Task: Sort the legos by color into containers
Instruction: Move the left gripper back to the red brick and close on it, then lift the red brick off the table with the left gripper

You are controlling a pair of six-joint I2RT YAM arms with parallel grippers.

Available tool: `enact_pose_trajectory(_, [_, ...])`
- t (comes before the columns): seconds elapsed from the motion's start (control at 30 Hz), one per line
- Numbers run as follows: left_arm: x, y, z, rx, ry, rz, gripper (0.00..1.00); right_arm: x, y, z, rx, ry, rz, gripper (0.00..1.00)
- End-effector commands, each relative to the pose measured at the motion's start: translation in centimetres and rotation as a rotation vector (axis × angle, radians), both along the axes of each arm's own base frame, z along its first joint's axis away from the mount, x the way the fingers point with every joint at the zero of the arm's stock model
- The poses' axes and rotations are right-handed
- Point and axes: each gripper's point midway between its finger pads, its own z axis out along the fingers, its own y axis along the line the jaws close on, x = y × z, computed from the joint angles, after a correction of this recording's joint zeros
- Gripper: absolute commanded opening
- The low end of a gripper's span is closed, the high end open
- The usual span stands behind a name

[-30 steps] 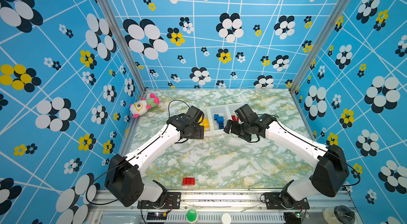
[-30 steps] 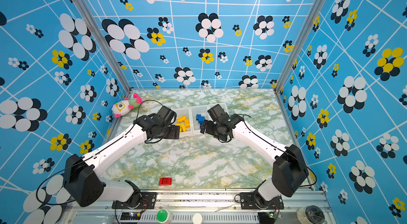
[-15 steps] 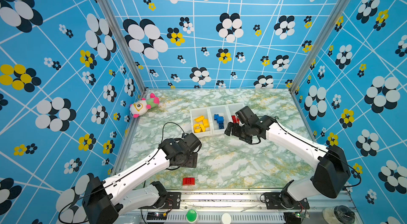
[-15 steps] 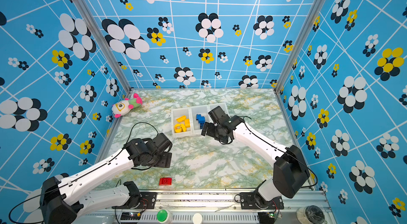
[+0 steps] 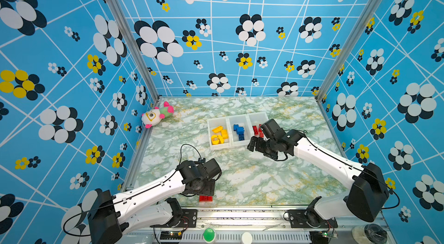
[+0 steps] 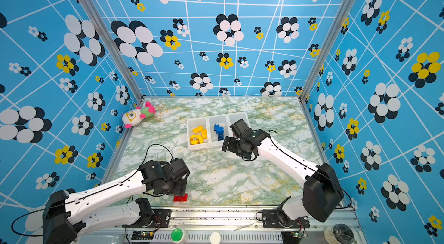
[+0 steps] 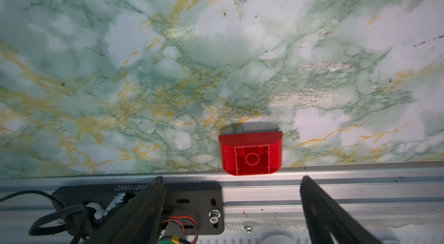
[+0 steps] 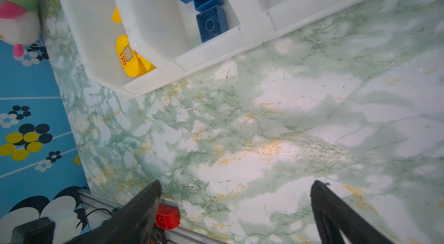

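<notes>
A single red lego (image 7: 250, 154) lies upside down at the table's front edge, seen in both top views (image 5: 206, 198) (image 6: 180, 198). My left gripper (image 7: 231, 179) hangs open and empty over the front rail, with that brick just ahead of its fingertips. The containers (image 5: 219, 146) stand at mid-table. Their left bin holds yellow legos (image 5: 219, 134), the middle one blue legos (image 5: 239, 132), the right one red legos (image 5: 256, 130). My right gripper (image 8: 236, 184) is open and empty above bare table, just in front of the right bin (image 5: 255, 144).
A white, green and pink plush toy (image 5: 156, 115) lies at the back left by the wall. An aluminium rail (image 7: 336, 182) with an arm mount runs along the front edge. Patterned blue walls close in three sides.
My left arm has drawn back from the yellow bin across the table to the front edge, above the red lego. My right gripper has shifted slightly back from the bins. Both stayed open.
</notes>
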Motion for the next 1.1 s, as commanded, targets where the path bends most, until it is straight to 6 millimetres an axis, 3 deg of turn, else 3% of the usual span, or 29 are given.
enact_pose_trajectory(0.0, [-0.9, -0.1, -1.3, 0.001, 0.044, 0.036, 0.89, -0.6, -0.7, 0.3, -0.009, 0.004, 0.007, 0.99])
enact_pose_trajectory(0.4, [-1.0, -2.0, -3.6, -0.045, 0.074, 0.055, 0.89, -0.9, -1.3, 0.9, -0.027, 0.01, 0.009, 0.99])
enact_pose_trajectory(1.07, [-1.9, -1.7, -5.5, 0.0, 0.134, 0.069, 0.85, -0.8, -1.9, 1.1, -0.036, 0.008, 0.001, 0.99])
